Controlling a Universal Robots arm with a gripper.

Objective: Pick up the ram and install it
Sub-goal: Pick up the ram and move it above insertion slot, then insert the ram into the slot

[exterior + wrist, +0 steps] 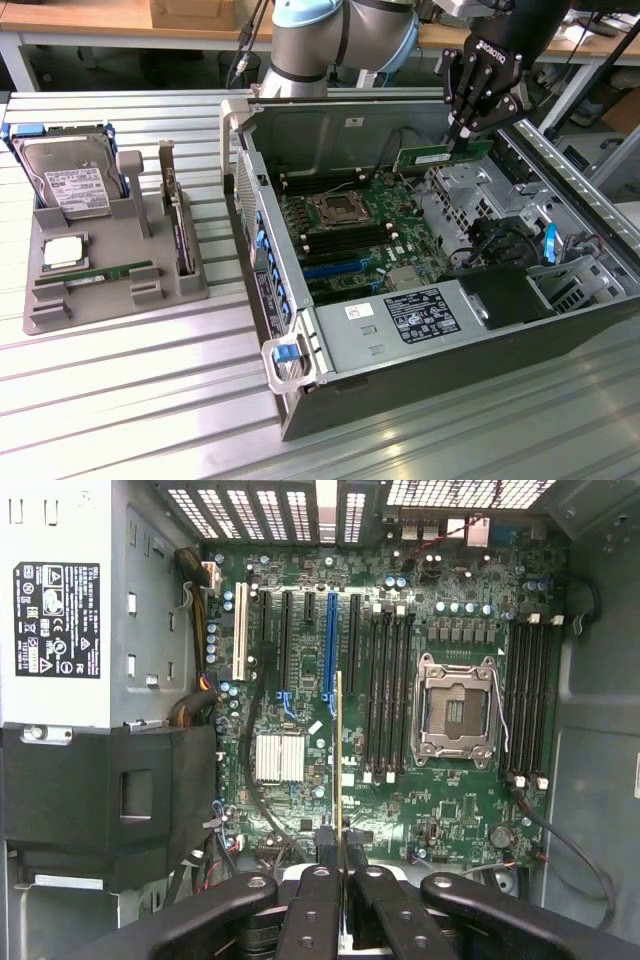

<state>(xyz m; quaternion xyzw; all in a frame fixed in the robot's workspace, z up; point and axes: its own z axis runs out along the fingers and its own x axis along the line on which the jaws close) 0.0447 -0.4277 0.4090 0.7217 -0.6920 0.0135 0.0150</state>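
Gripper nearly closed, clamped on the top edge of the ram. Ram hangs level just below the fingers and shows edge-on in the wrist view. Gripper and ram stand over the open case. Motherboard lies below them, with its empty black memory slots.

ram in hand | above motherboard in case | tray at exterior view's left of case
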